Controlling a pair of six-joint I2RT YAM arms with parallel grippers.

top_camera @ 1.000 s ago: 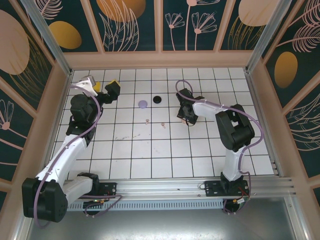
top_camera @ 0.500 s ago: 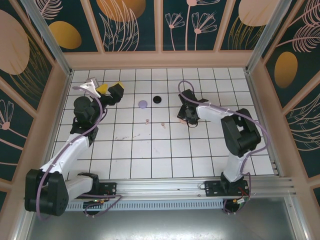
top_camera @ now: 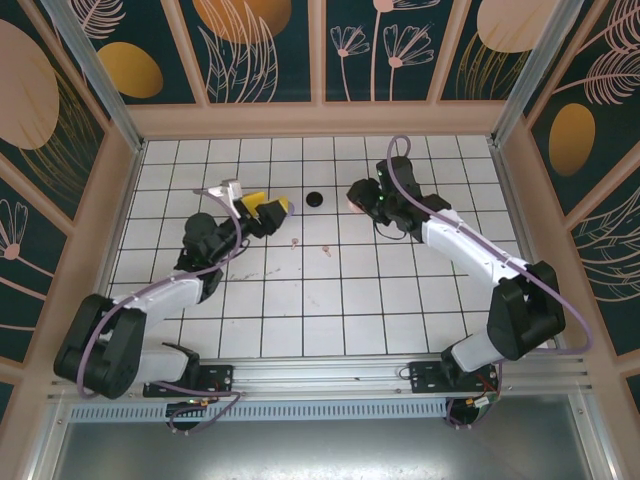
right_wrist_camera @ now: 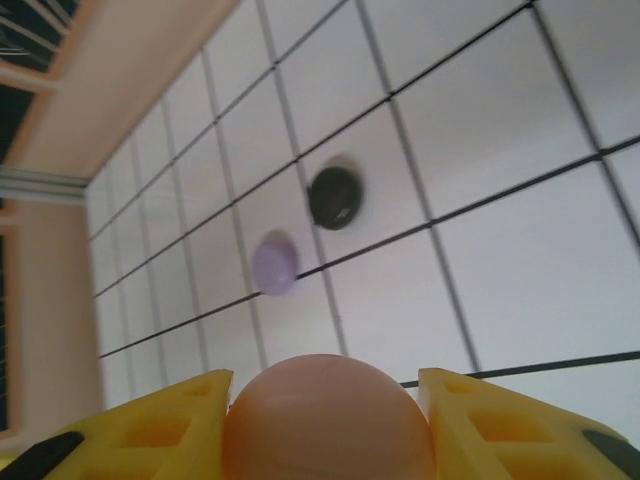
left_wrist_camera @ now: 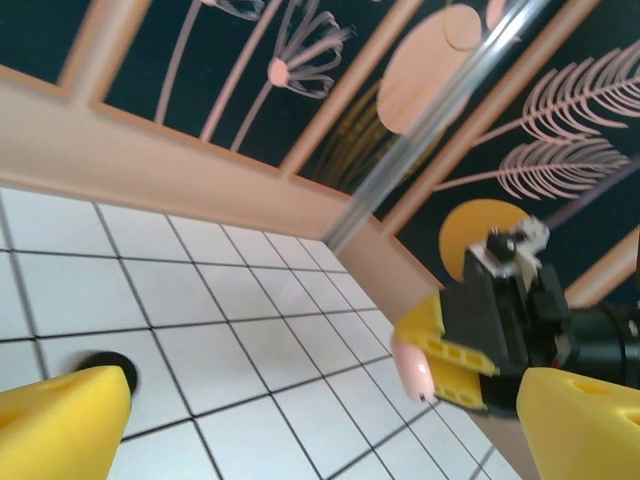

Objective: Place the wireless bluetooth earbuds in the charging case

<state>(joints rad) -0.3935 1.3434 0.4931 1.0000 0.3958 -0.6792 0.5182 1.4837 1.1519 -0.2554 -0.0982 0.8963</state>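
On the left we see the left end effector (top_camera: pixel 268 205) with its yellow fingers (left_wrist_camera: pixel 60 420) spread wide and nothing between them. It hangs above the tabletop (top_camera: pixel 380 300) in the far middle of the grid. In its own wrist view the black disc (left_wrist_camera: pixel 108 364) peeks out past the tip of one finger.

On the right, the right end effector (top_camera: pixel 358 195) is clamped on the pink case (right_wrist_camera: pixel 330 430). Both yellow fingers press against its sides, and it is held off the surface. From the left wrist camera we see the same grip side-on (left_wrist_camera: pixel 430 358), with the case sticking out past the finger.

The tabletop is white tile with a dark grid. A low wood-coloured wall (top_camera: pixel 320 120) runs round it, with dark teal panels (top_camera: pixel 270 40) of pink and orange plant shapes above and metal posts at the corners. An aluminium rail (top_camera: pixel 330 375) carries the arm bases at the near edge.

Two pink earbuds (top_camera: pixel 293 240) lie apart on bare tiles near the middle, the second (top_camera: pixel 326 250) slightly nearer and to the right. Both are between the two end effectors and touched by neither. They are too small for us to tell which way their stems point. In the right wrist view a purple disc (right_wrist_camera: pixel 275 265) sits on a grid line, and the black disc lies just beyond it. The pink case reads as an oval from the left wrist, its long axis steeply tilted.
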